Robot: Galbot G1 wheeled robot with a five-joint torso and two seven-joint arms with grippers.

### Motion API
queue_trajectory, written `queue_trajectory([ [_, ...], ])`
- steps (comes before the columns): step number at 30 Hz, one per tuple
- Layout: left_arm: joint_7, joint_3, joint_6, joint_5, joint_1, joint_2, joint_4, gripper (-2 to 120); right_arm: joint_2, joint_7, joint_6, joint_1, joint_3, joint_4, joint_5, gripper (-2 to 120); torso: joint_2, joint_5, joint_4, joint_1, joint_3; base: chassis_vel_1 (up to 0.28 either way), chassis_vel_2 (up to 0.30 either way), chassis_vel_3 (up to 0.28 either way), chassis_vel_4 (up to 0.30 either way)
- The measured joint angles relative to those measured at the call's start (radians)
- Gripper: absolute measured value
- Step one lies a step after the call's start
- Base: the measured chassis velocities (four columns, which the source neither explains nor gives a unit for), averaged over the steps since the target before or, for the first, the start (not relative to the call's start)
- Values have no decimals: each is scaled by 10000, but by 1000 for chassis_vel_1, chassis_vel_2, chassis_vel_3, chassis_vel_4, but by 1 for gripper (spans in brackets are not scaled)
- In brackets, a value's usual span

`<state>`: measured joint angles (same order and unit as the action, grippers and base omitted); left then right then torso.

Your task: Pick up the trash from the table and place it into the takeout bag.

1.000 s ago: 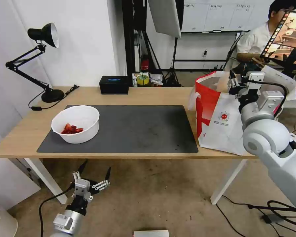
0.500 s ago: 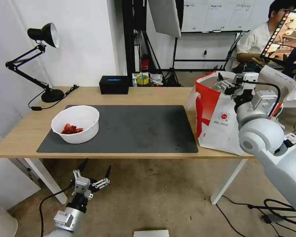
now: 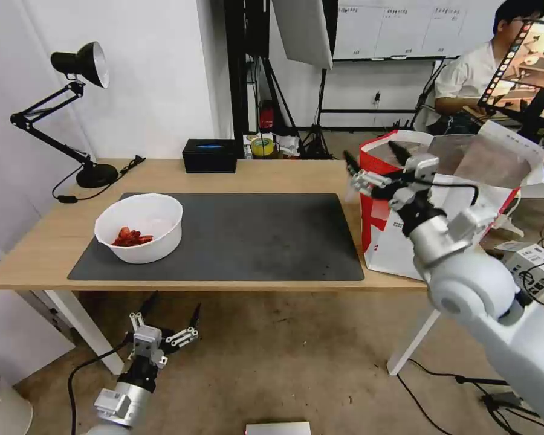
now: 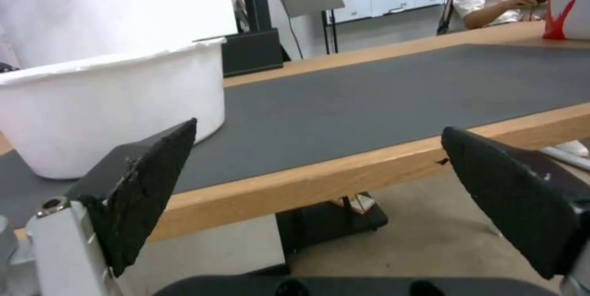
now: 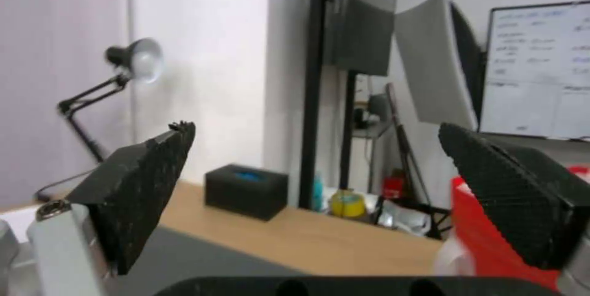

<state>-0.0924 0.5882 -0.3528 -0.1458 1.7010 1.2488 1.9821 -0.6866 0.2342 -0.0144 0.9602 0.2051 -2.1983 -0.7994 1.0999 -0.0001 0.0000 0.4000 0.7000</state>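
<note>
on the dark grey mat (image 3: 236, 235), well left of the right claw (image 3: 372, 164): white bowl with red scraps (image 3: 140, 227)
right claw spread and empty beside the takeout bag (image 3: 405, 223) rim, bare mat between; left claw (image 3: 166, 319) spread below the worktop (image 3: 272, 172) front edge, under the bowl.

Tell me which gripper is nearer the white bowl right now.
Left. The left gripper hangs open below the table edge, just in front of the white bowl; the right gripper is open far across, by the takeout bag.
</note>
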Motion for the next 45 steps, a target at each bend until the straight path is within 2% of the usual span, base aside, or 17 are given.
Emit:
queue_trajectory([
  [7, 4, 92, -80, -140, -4, -8, 33, 100, -88, -598, 375, 1433, 322, -207, 430, 100, 0, 1, -1, 0, 0, 0, 0, 0, 0],
  [10, 5, 187, -107, -213, 12, -27, 47, 100, -343, -751, 722, 2802, 683, -190, 1092, 100, 0, 2, 0, 0, 0, 0, 0, 0, 0],
  [15, 6, 236, -132, -252, 35, -29, 50, 100, -670, -766, 1157, 3962, 1076, -104, 1702, 100, 1, 1, 0, -1, -1, 0, 0, 0, 0],
  [18, 7, 252, -144, -267, 30, -29, 41, 100, -1156, -687, 1732, 5431, 1463, 142, 2554, 100, 2, 0, -1, -1, -1, 0, 0, 0, 0],
  [22, 7, 229, -142, -262, -3, -7, 16, 100, -1552, -325, 2147, 6178, 1496, 386, 3106, 100, 1, 1, -2, -1, -1, 0, 0, 0, 0],
  [36, -1, 215, -134, -224, 8, 31, -48, 100, -2620, 129, 3111, 7157, 1397, 1268, 4302, 100, 2, 1, 0, -1, 0, 0, 0, 0, 0],
  [45, -3, 198, -136, -219, 11, 37, -84, 100, -2616, 167, 3243, 7103, 1301, 1158, 4273, 100, 1, 0, 0, 0, 0, 0, 0, 0, 0],
])
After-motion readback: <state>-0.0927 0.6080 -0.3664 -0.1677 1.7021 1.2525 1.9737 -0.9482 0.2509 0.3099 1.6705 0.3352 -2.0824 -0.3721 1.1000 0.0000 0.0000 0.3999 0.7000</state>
